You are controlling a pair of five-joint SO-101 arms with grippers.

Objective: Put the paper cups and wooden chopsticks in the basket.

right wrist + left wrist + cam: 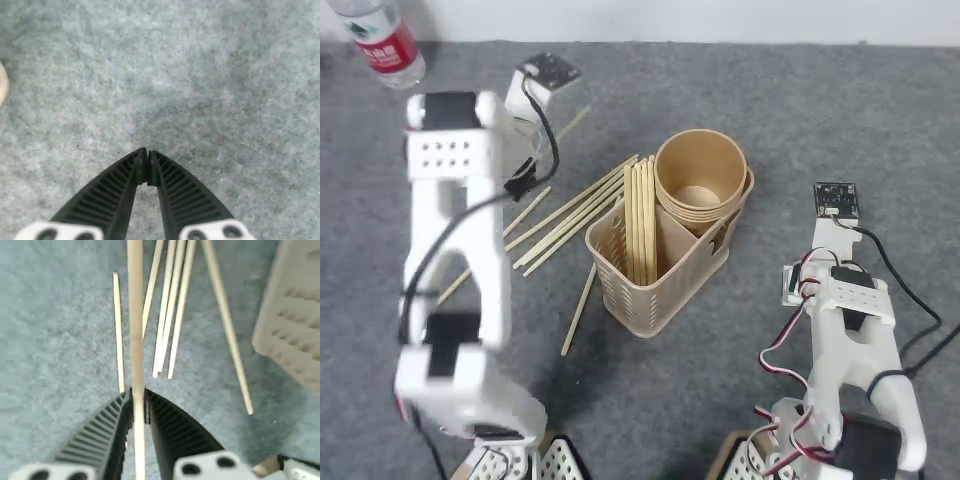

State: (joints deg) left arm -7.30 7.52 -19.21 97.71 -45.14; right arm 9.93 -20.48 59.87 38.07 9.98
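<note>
Nearest, at the right gripper, fingers pressed together over grey mat. Mid-table, in the basket, a bundle of chopsticks upright (own compartment) beside stacked cups. Beyond at left, loose chopsticks strewn on the mat, one chopstick clamped between the left gripper fingers.

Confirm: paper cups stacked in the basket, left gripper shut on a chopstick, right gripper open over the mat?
One thing is off: the right gripper is shut, on nothing, as the right wrist view shows. The rest holds: paper cups stacked in the basket, left gripper shut on a wooden chopstick, right gripper over the mat.
</note>
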